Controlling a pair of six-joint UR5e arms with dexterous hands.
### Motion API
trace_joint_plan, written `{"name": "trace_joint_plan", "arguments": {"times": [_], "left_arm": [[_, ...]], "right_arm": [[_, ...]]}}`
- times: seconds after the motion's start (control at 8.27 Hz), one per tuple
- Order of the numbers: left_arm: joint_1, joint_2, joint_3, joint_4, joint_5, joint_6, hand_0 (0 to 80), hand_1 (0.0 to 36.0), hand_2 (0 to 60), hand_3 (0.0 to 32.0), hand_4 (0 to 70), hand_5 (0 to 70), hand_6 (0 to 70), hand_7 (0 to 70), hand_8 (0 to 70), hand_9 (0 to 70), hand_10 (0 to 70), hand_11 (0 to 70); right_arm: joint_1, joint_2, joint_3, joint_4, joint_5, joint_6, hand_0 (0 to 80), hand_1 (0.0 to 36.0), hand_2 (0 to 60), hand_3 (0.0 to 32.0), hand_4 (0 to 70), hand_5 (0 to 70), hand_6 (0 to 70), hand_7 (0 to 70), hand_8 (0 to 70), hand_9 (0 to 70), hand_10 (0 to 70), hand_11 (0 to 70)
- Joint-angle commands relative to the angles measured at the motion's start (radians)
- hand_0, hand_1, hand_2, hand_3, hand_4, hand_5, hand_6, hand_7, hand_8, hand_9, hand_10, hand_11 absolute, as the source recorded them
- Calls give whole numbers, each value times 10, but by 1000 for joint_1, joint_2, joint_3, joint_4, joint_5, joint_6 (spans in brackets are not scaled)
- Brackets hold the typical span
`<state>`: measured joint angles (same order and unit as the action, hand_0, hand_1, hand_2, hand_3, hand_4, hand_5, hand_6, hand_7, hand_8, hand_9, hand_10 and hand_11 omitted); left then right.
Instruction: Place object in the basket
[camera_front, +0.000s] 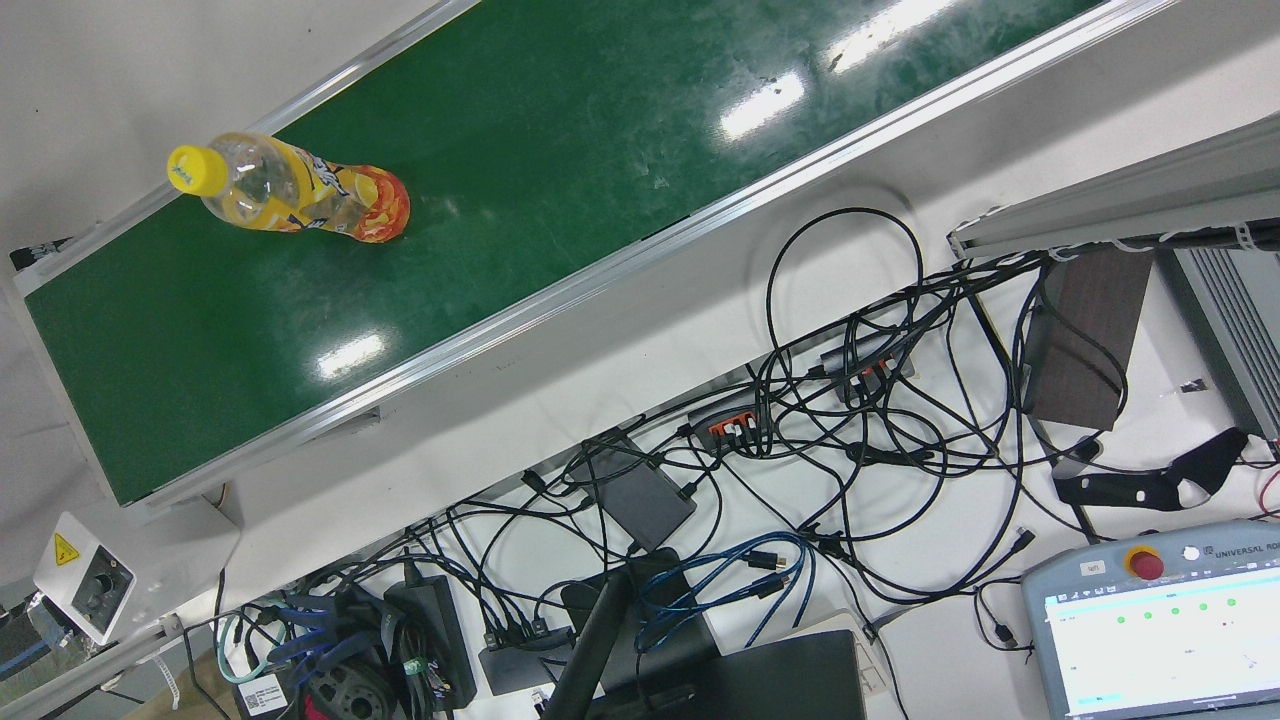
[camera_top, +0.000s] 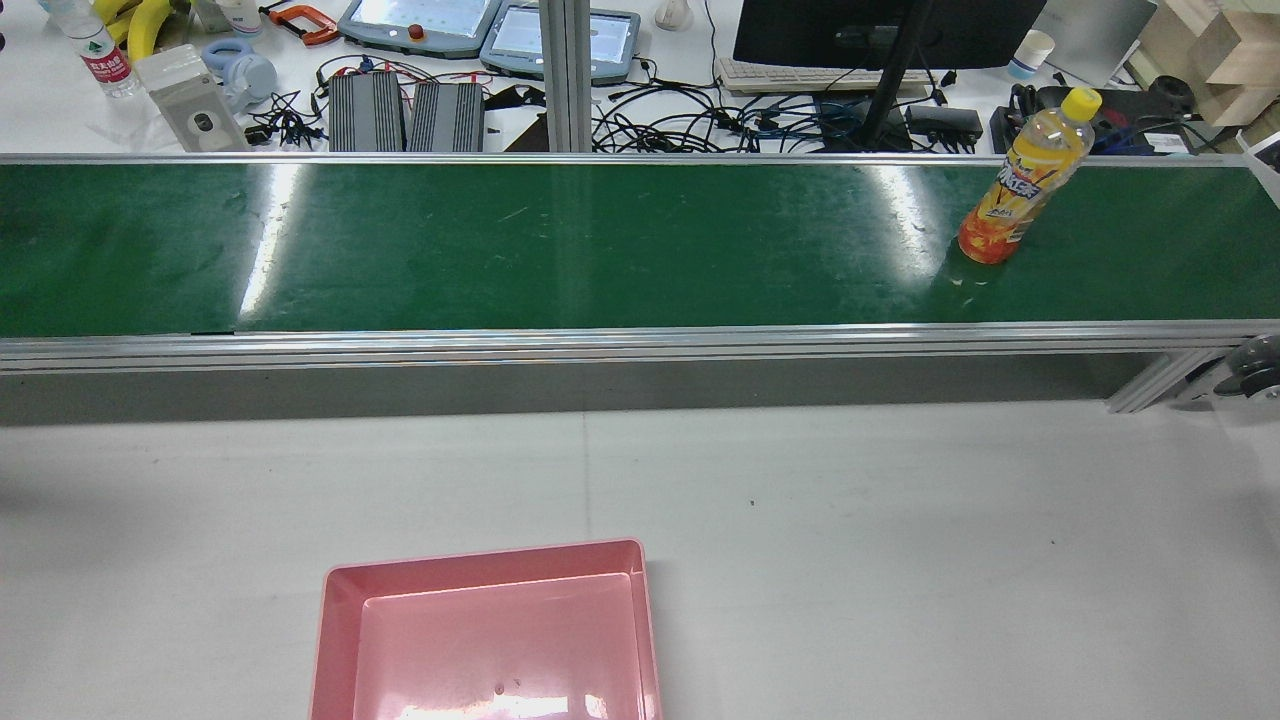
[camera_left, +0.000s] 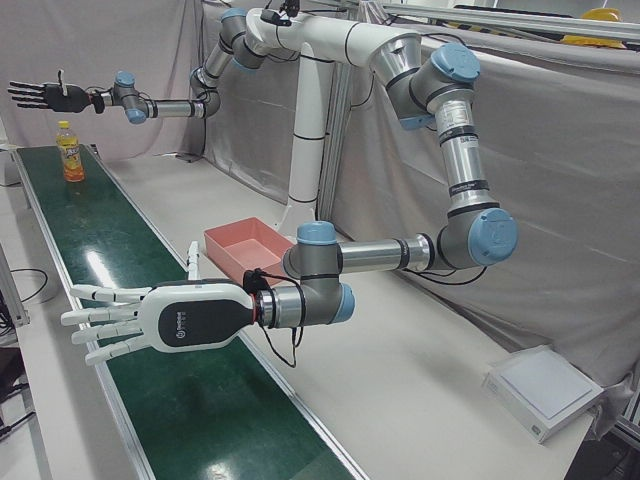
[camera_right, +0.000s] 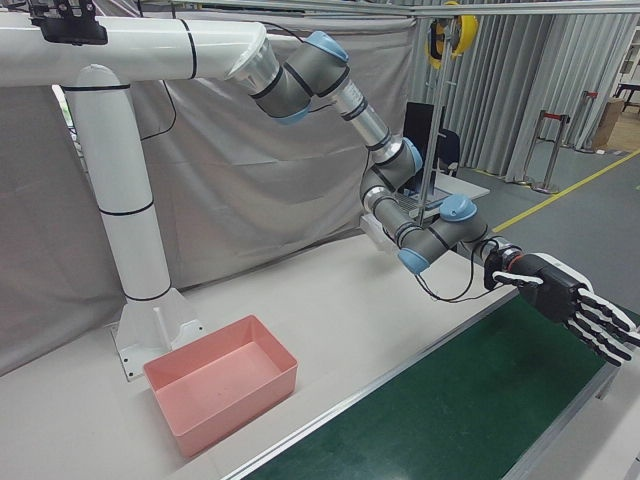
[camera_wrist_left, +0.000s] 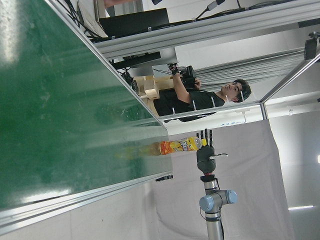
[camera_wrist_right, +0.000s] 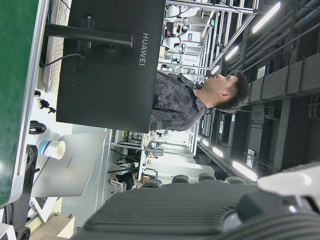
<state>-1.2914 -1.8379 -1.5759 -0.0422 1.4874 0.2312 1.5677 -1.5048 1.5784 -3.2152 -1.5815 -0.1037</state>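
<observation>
An orange drink bottle (camera_top: 1020, 190) with a yellow cap stands upright on the green conveyor belt (camera_top: 560, 250) near its right end in the rear view. It also shows in the front view (camera_front: 290, 190), the left-front view (camera_left: 70, 152) and the left hand view (camera_wrist_left: 180, 146). My black right hand (camera_left: 40, 95) hovers open, fingers spread, above and just past the bottle; it also shows in the left-front view. My white left hand (camera_left: 150, 320) is open and empty over the belt's other end. The empty pink basket (camera_top: 480, 560) sits on the white table.
Beyond the belt is a cluttered desk with cables (camera_front: 850, 420), a monitor (camera_top: 880, 30) and teach pendants (camera_top: 420, 20). A person (camera_wrist_left: 200, 100) stands past the belt's end. The white arm pedestal (camera_right: 130, 250) stands behind the basket (camera_right: 240, 400).
</observation>
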Motion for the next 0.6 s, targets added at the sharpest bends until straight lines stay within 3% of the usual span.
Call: {"name": "trace_joint_plan", "arguments": {"times": [0.0, 0.12, 0.36, 0.48], "left_arm": [[3, -6, 19, -1, 2, 8, 489, 18, 0, 88, 0, 134, 0, 0, 42, 7, 0, 0], [4, -7, 23, 5, 2, 19, 492, 20, 0, 86, 0, 138, 0, 0, 41, 7, 0, 0], [3, -7, 30, 5, 2, 27, 494, 23, 0, 38, 17, 147, 0, 0, 46, 10, 0, 0], [3, -9, 31, 5, 2, 27, 497, 26, 0, 34, 21, 147, 0, 0, 41, 6, 0, 0]], "right_arm": [[0, 0, 0, 0, 0, -1, 0, 0, 0, 0, 0, 0, 0, 0, 0, 0, 0, 0], [0, 0, 0, 0, 0, -1, 0, 0, 0, 0, 0, 0, 0, 0, 0, 0, 0, 0], [0, 0, 0, 0, 0, -1, 0, 0, 0, 0, 0, 0, 0, 0, 0, 0, 0, 0], [-2, 0, 0, 0, -2, -1, 0, 0, 0, 0, 0, 0, 0, 0, 0, 0, 0, 0]]}}
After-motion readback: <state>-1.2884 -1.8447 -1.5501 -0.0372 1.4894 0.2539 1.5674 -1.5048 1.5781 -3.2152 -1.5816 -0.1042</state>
